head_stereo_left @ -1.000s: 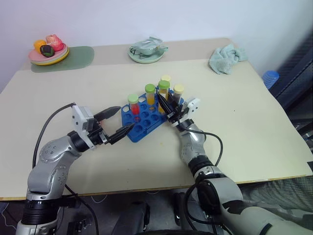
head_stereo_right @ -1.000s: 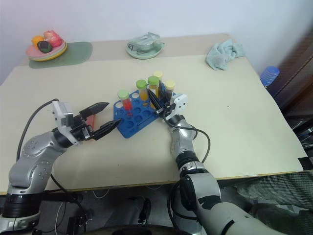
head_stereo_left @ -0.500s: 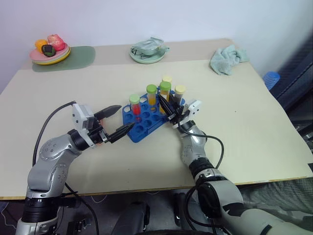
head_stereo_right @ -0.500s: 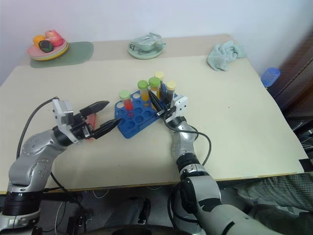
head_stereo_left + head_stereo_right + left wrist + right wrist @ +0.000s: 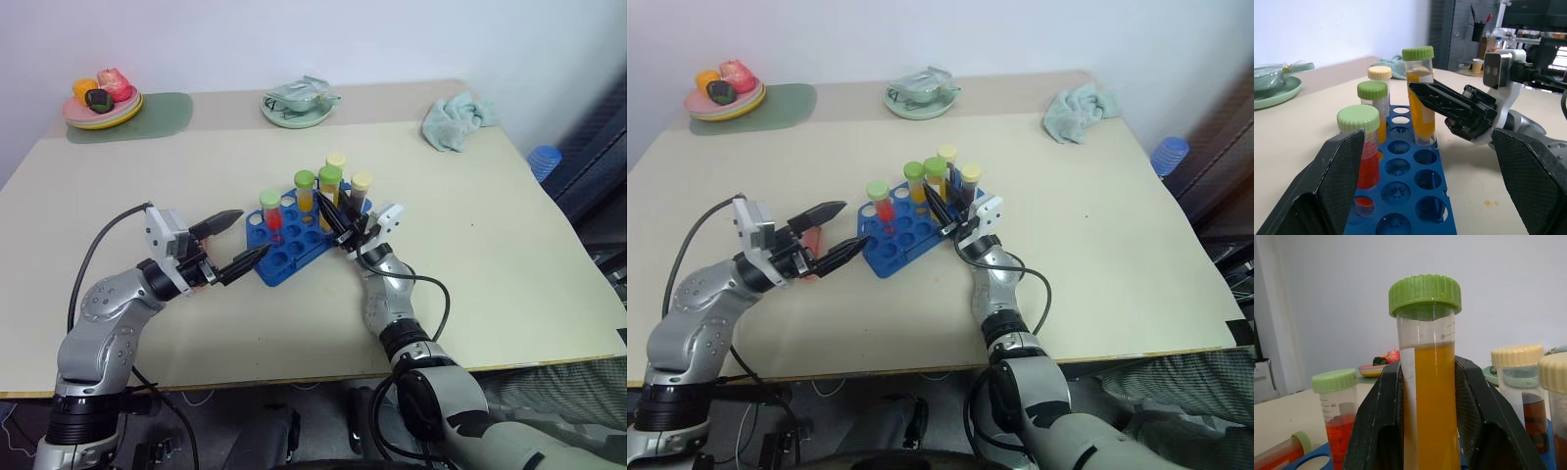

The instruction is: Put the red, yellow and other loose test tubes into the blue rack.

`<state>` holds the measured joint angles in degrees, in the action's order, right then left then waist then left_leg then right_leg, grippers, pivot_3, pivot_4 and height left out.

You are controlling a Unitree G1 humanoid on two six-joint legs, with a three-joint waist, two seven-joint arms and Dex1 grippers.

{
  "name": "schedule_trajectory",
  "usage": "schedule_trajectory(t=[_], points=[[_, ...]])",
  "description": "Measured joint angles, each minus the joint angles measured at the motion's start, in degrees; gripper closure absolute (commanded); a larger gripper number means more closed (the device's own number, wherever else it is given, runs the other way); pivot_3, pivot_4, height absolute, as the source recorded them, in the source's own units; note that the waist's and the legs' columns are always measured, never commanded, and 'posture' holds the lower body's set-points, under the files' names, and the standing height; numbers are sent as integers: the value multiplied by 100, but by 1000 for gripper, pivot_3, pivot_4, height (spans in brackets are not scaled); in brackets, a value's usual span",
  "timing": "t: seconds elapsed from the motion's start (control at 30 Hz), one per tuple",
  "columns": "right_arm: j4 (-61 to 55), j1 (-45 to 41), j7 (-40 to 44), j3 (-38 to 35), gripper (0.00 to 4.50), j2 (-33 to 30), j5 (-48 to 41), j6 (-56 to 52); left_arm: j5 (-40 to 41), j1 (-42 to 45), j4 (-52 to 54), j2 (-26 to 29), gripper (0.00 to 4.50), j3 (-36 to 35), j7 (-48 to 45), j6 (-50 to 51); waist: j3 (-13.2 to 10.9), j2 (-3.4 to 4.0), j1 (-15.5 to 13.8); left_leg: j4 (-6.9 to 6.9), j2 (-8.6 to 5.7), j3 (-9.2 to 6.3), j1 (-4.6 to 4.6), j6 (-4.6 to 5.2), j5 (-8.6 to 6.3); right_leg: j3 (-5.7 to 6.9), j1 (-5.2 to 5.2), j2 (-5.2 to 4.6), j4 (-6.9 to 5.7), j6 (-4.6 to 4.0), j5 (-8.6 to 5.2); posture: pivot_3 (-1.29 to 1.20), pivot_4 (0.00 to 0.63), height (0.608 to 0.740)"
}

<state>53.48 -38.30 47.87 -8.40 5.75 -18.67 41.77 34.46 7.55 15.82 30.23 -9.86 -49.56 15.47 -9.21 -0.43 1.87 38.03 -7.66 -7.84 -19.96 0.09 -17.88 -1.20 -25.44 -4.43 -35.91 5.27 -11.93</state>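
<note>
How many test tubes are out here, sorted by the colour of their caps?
Green-capped tubes: 4 (three upright at the blue rack, one lying loose on the table)
Cream-capped tubes: 2 (both upright at the rack)
Total: 6

Left tool [image 5: 235, 241]: fingers spread wide, empty, aimed right, forearm low. Right tool [image 5: 333, 213]: fingers clamped around a green-capped tube, tilted upward and left, wrist raised.
</note>
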Motion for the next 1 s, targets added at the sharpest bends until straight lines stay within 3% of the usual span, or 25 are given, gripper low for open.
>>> schedule_trajectory(t=[0.53,1.0], points=[[218,-29,-71,-24,3646,16,33,117,-5,17,-25,-45,284,0,-110,-79,3,0,-12,-3,48,0,60,-12,-33,-4,74,64,53,-3,0,0,150,740],[988,-424,-157,-196,3646,-125,55,107,-3,-55,-24,-33,284,-10,-108,-79,8,-4,-75,-3,57,2,64,-14,-35,-8,80,75,60,-14,7,0,150,740]])
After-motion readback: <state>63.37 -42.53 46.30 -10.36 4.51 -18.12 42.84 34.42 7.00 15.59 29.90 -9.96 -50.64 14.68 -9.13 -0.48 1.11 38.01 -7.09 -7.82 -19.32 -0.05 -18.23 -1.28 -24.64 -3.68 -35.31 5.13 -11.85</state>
